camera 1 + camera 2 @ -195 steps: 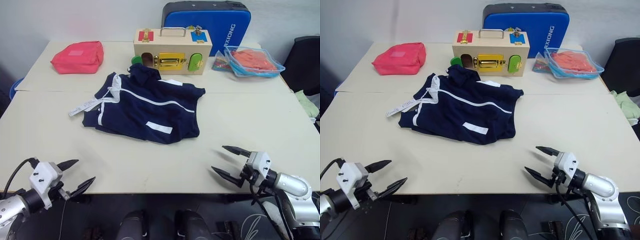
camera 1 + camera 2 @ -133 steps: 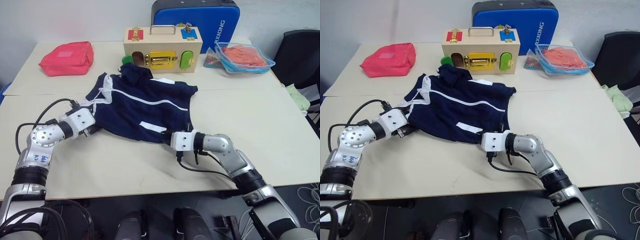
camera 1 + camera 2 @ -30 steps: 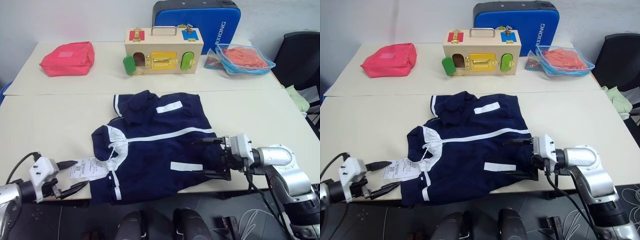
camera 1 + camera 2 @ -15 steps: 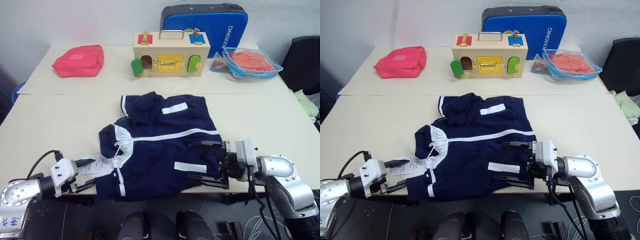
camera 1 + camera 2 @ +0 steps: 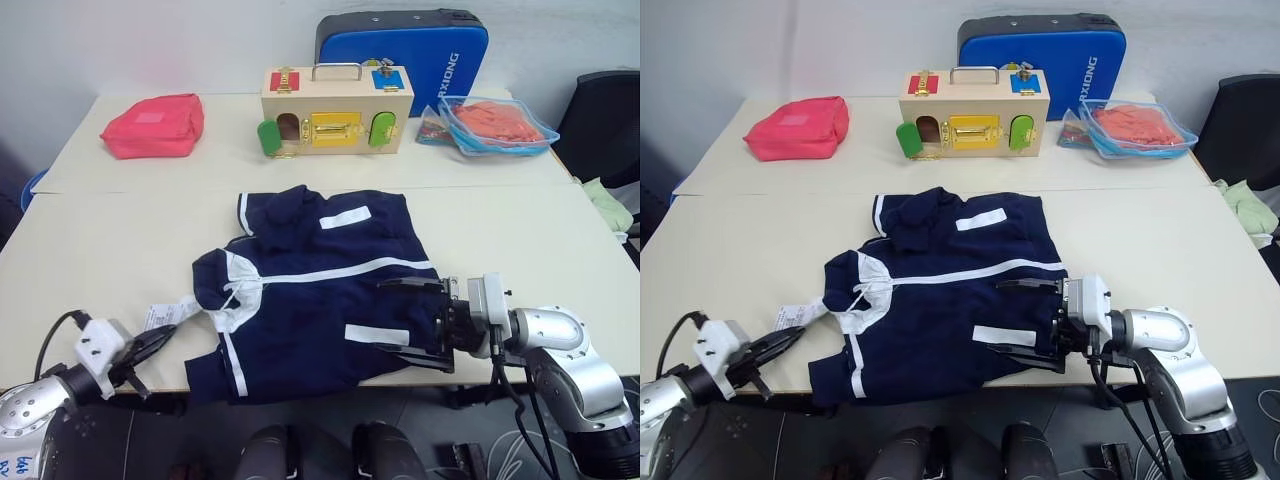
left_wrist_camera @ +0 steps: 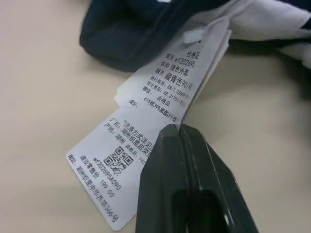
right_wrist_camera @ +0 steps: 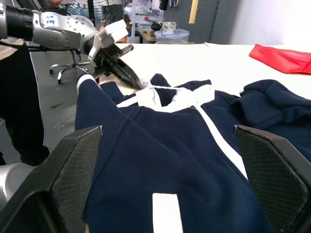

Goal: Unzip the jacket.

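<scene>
Jacket (image 5: 320, 285), one navy garment with two white patches, lies flat at the near edge of the table (image 5: 90, 240). One white paper tag (image 6: 155, 111) (printed text, a QR code) hangs off its collar side, pinched by the left gripper (image 6: 181, 131). Right gripper (image 5: 410, 325) stands spread wide over the hem.

Bright, even room light, soft shadows, and blur on the close black tool fingers (image 6: 189, 194).
</scene>
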Robot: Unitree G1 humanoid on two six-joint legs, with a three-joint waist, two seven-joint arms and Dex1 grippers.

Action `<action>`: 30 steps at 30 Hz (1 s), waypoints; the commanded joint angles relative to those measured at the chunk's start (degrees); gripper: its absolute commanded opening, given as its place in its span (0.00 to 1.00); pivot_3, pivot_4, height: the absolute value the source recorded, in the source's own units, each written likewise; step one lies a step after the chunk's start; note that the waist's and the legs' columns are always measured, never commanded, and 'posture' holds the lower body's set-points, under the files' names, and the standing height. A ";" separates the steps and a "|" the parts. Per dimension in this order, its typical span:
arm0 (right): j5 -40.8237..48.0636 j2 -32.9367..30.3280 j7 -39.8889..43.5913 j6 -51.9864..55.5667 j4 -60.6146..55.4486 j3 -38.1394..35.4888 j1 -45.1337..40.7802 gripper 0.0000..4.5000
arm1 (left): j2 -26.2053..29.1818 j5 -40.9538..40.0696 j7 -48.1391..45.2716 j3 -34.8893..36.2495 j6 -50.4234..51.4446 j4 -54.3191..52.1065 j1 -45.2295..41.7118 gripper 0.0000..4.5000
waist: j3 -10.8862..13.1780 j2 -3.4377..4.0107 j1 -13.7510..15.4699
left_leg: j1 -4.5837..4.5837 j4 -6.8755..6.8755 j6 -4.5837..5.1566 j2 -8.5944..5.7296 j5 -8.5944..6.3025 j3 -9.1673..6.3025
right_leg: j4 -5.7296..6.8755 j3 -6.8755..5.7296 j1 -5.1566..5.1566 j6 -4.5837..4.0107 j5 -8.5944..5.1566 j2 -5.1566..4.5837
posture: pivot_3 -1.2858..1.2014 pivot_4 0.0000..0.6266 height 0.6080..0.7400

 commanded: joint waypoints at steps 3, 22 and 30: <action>-0.29 0.43 -0.31 -0.64 -0.15 -0.34 -0.54 1.00 | 1.41 -11.96 -1.84 9.93 8.60 -7.93 5.48 0.01 | 0.02 -0.24 -0.06 | -0.06 -0.01 -0.02 0.00 -0.05 -0.01 | -0.13 -0.01 -0.01 0.00 0.00 0.00 | 0.52 0.24 1.00; -4.13 1.81 -2.33 -2.86 3.27 -0.29 -0.85 1.00 | 12.50 -23.82 -5.87 -10.14 39.97 -16.65 -28.33 0.01 | 0.19 -0.45 -0.53 | -0.15 -0.01 -0.15 -0.01 0.07 0.15 | -0.52 -0.06 0.19 0.13 0.07 0.13 | 0.52 0.24 1.00; -3.20 1.93 -4.51 -1.87 0.93 -1.12 1.73 1.00 | 16.43 -19.22 -6.77 -0.02 38.61 -12.02 -20.20 0.25 | 0.21 -0.47 -1.94 | -0.15 -0.02 -0.25 0.57 0.01 0.47 | -0.54 0.18 0.04 0.09 0.02 0.81 | 0.52 0.24 1.00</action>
